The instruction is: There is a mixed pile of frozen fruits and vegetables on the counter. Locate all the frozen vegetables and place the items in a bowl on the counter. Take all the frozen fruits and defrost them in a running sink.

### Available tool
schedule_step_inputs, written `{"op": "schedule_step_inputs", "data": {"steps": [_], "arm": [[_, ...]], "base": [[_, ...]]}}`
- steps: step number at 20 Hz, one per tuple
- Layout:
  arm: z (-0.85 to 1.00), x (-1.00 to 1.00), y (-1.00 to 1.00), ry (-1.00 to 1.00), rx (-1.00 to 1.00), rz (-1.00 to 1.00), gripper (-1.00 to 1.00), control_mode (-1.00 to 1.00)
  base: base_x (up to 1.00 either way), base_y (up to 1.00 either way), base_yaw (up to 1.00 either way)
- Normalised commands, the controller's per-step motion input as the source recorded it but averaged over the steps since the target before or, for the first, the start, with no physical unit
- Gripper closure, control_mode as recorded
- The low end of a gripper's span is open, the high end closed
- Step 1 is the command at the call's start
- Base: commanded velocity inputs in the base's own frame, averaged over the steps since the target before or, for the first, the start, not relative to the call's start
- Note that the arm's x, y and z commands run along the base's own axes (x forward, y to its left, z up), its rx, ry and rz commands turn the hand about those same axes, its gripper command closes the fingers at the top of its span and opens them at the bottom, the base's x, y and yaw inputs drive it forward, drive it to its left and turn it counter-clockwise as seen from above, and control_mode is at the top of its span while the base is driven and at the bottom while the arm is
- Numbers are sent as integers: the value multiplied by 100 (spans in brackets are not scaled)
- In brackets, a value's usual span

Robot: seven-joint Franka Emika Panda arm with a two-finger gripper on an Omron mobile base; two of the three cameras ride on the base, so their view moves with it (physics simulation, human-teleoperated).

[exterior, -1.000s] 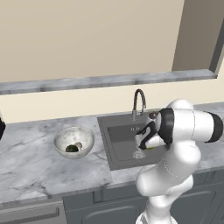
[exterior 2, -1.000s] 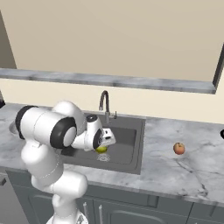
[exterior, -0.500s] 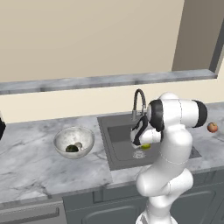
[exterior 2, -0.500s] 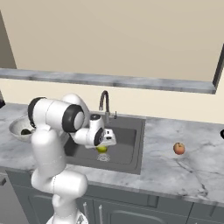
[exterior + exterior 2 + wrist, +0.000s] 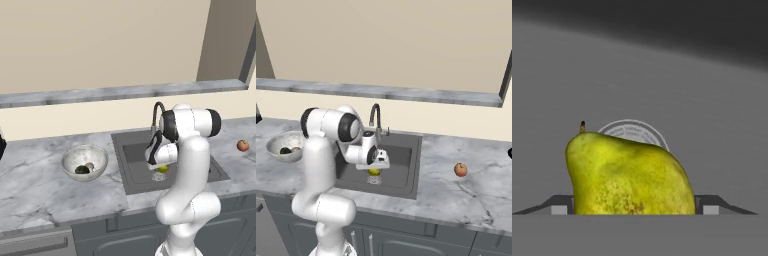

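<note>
One yellow-green fruit [image 5: 162, 169] sits under my gripper [image 5: 161, 167] from the left base, low over the sink [image 5: 131, 161]; my arm folds down from the shoulder, and the bowl [image 5: 84, 161] rests on the marble counter [image 5: 35, 182].

From the right base, a reddish fruit [image 5: 460, 169] lies apart on the counter.

Hand view: the fruit's stem points up, long axis across, clasped between my fingers [image 5: 559, 205], above the drain [image 5: 634, 131].

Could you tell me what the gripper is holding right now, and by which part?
The gripper holds the yellow-green pear by its wide lower body, a finger on either side, above the sink drain.
</note>
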Motion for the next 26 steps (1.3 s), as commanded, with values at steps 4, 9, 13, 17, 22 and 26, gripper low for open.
{"op": "schedule_step_inputs", "data": {"steps": [4,9,13,17,22,26], "arm": [[-30,14,5,0,0,-7,100,-100],[-26,11,12,-3,0,-6,100,-100],[-34,22,19,-2,1,-3,100,-100],[-33,23,14,0,0,-2,-100,-100],[-15,8,3,0,0,0,-100,-100],[22,0,0,3,0,0,-100,-100]], "base": [[0,0,0],[0,0,0],[0,0,0],[0,0,0],[0,0,0],[0,0,0]]}}
